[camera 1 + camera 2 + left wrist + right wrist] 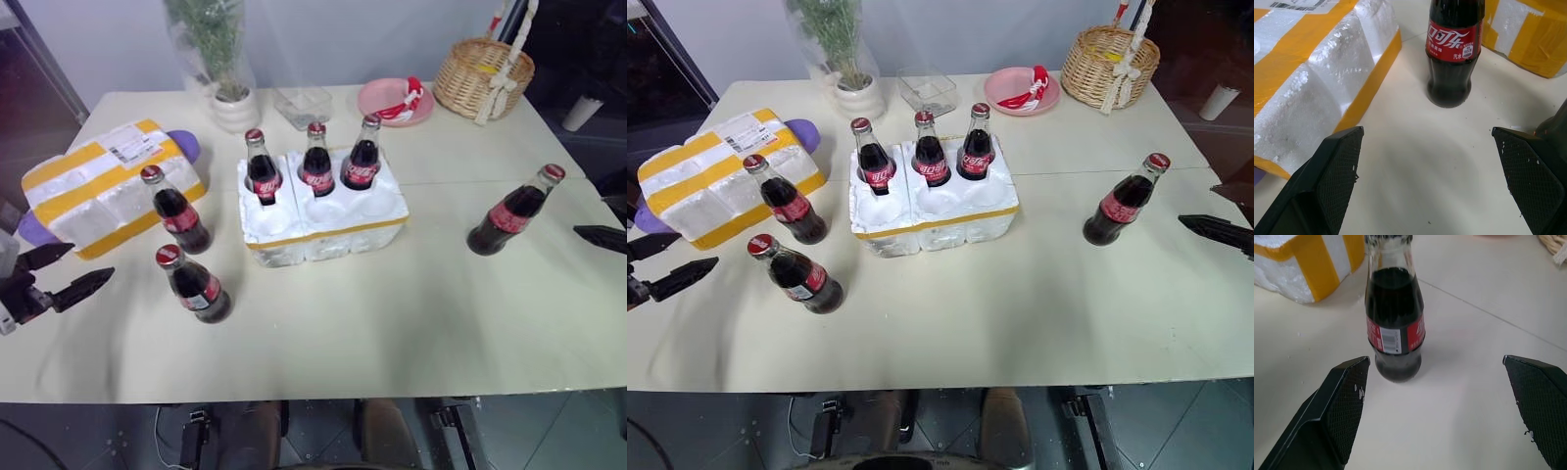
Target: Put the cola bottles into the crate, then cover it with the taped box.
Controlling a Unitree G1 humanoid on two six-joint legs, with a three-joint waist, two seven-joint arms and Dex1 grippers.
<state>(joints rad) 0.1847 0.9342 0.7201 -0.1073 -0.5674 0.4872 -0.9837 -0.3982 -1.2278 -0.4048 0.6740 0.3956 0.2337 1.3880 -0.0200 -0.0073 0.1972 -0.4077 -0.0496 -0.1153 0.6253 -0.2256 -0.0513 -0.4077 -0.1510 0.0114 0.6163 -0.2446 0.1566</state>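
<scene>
A: From the head view, where do things stand?

B: Three bottles (317, 162) sit upright in the crate's (328, 235) back wells; two stand left of it beside the box (98, 191), one well off to the right, all on the bench (392, 313). Left tool (61, 271) and right tool (1215, 230) are both spread wide, holding nothing.

A: Left wrist view?

B: A bottle (1453, 54) stands ahead between the fingers (1334, 169), untouched. Smooth glass: stiff, slippery, breakable, probably fairly heavy. I'd grip the labelled body.

A: Right wrist view?

B: The lone bottle (1394, 323) ahead, crate corner behind. The foam looks crumbly, light, easily dented.
</scene>
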